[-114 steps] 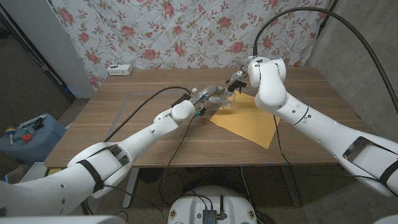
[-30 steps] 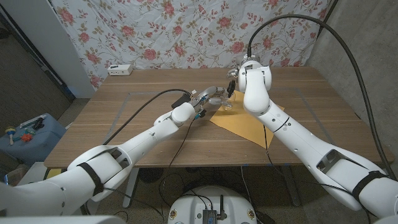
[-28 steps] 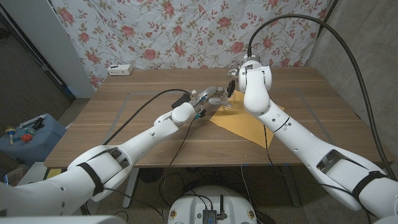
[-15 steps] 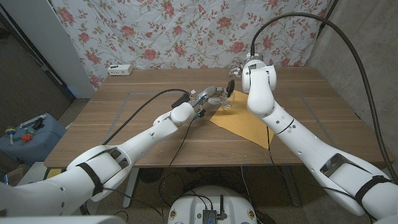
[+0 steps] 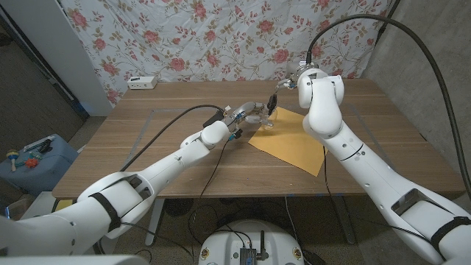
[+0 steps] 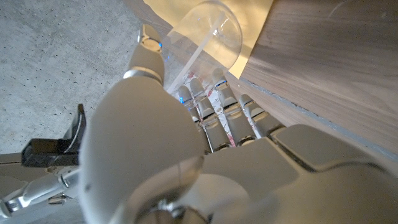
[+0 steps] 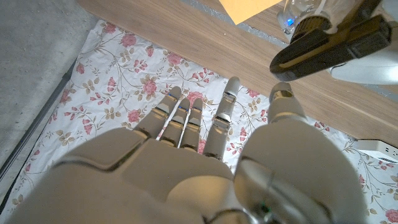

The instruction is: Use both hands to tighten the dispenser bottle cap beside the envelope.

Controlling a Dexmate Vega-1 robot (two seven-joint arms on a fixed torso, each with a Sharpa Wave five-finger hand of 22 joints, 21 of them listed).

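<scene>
Fingers of the left hand curl round the clear, rounded plastic bottle, holding it at the far left edge of the flat tan paper envelope on the wood-grain table. Right hand hovers just past the bottle, its smooth grey fingers straight and slightly apart with nothing in them; the bottle's cap is too small to make out

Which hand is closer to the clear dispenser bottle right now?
Left. The left hand grips the clear plastic dispenser bottle; the right hand is apart from it, fingers spread.
</scene>
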